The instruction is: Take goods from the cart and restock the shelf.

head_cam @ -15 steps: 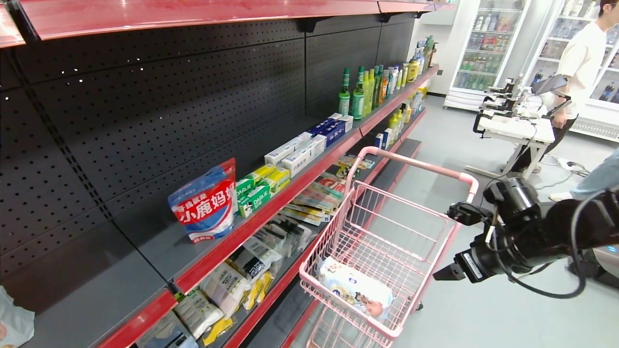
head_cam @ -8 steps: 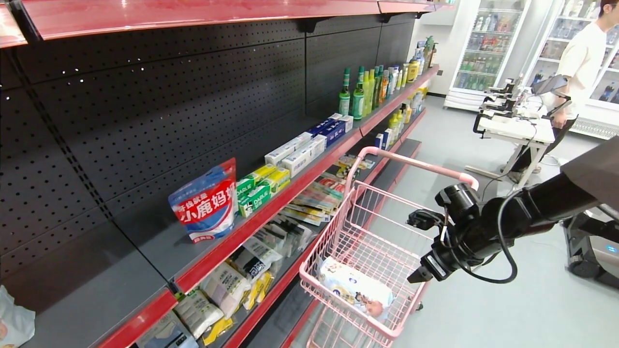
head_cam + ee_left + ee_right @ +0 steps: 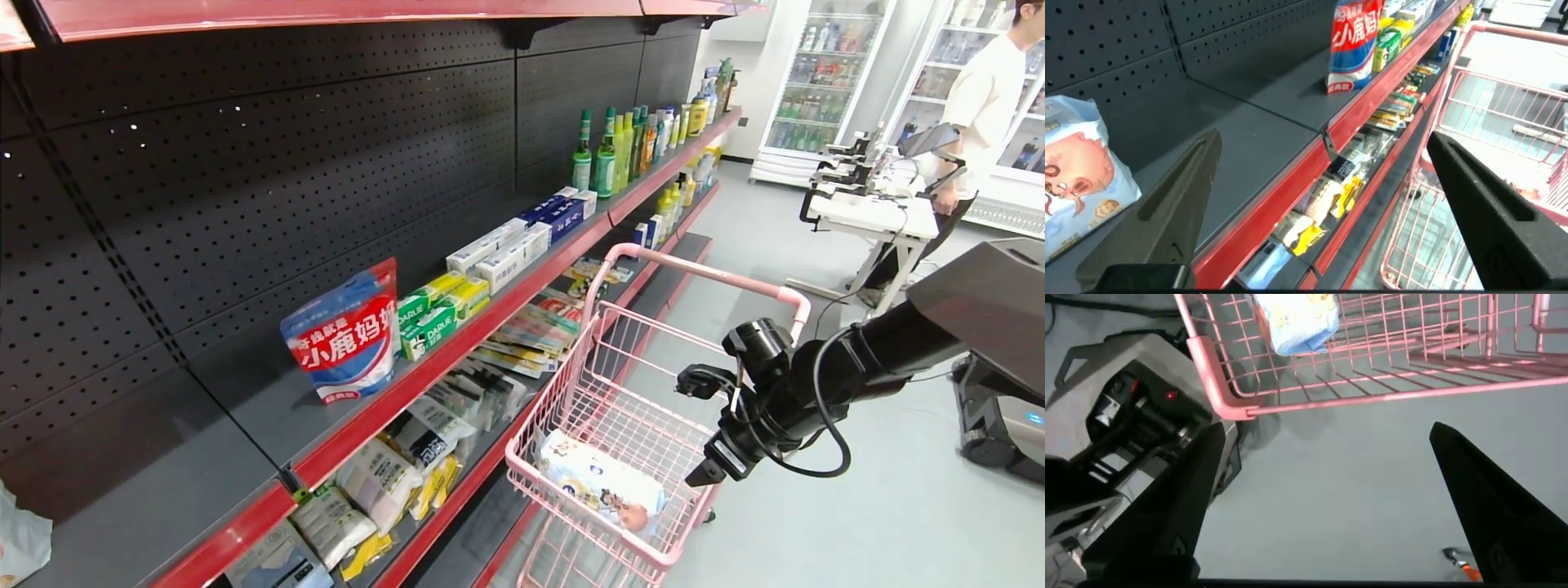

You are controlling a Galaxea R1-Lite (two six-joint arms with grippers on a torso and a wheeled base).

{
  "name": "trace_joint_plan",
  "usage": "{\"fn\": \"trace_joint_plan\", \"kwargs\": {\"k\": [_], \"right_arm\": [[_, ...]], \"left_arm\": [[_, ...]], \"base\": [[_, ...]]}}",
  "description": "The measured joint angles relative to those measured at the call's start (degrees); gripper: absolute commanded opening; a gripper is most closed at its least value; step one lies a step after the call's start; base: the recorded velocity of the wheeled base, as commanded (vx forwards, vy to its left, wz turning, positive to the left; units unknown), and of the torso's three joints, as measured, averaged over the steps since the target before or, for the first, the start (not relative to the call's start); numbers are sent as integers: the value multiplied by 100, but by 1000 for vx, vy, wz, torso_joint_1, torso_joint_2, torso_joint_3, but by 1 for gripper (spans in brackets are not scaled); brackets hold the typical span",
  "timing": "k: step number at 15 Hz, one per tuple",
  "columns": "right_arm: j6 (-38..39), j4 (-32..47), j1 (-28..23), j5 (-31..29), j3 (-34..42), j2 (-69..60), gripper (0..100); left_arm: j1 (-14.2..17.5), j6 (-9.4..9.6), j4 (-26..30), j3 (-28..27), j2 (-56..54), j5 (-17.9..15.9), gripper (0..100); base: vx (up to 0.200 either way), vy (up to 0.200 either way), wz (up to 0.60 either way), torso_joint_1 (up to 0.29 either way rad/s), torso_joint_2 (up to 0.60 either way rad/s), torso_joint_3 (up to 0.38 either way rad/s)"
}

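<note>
The right gripper (image 3: 696,426) hangs over the right edge of the pink cart (image 3: 700,278), fingers wide apart. A white and blue pack (image 3: 600,490) lies at the cart's near end. A red and blue bag (image 3: 343,339) stands on the shelf (image 3: 457,361), beside green boxes (image 3: 433,314).

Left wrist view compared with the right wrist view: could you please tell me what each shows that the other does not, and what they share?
Left wrist view alone: the shelf, a red-and-blue pouch standing on it, a white pack nearer the camera, packets on the tier below. Right wrist view alone: a white-and-blue pack lying in the pink cart. Shared: that cart, plus an open gripper framing each: left gripper, right gripper.
</note>
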Motion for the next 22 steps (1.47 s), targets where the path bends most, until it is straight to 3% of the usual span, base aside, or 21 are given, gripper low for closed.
{"fn": "trace_joint_plan", "kwargs": {"k": [10,22], "right_arm": [[-1086,0,-77,332,-466,505,100],[-1215,2,139,736,-909,918,100]], "left_arm": [[0,-2,-2,0,2,-2,100],[0,0,0,0,2,-2,100]], "base": [[0,0,0,-132,293,159],[0,0,0,-76,176,97]]}}
